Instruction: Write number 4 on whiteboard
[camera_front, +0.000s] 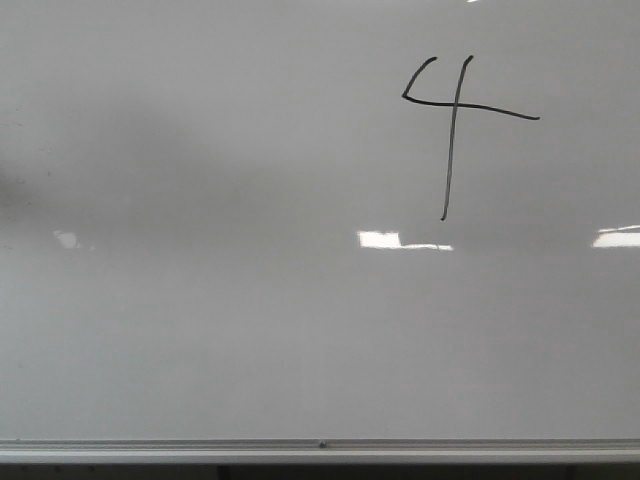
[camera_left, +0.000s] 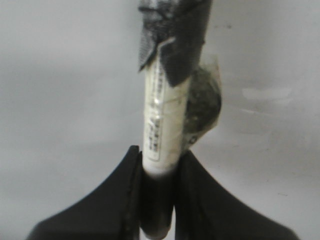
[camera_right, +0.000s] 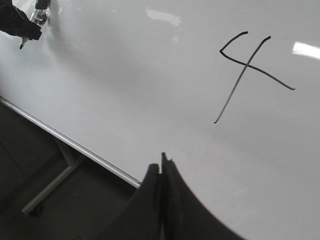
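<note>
The number 4 (camera_front: 455, 110) was drawn in thin black lines in the upper right of the front picture, on the whiteboard (camera_front: 200, 330). The board was pale and shiny, with bright patches of light and a silver strip (camera_front: 320, 450) along its lower edge. The left hand (camera_left: 159, 200) was closed around a white marker (camera_left: 161, 130) with dark tape near its far end. The right hand (camera_right: 162, 172) was pressed shut and held nothing.

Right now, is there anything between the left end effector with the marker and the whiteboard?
Nothing visible stands between them. The left end effector is shut on the marker, and only bare whiteboard shows behind it. The number 4 is already drawn.
</note>
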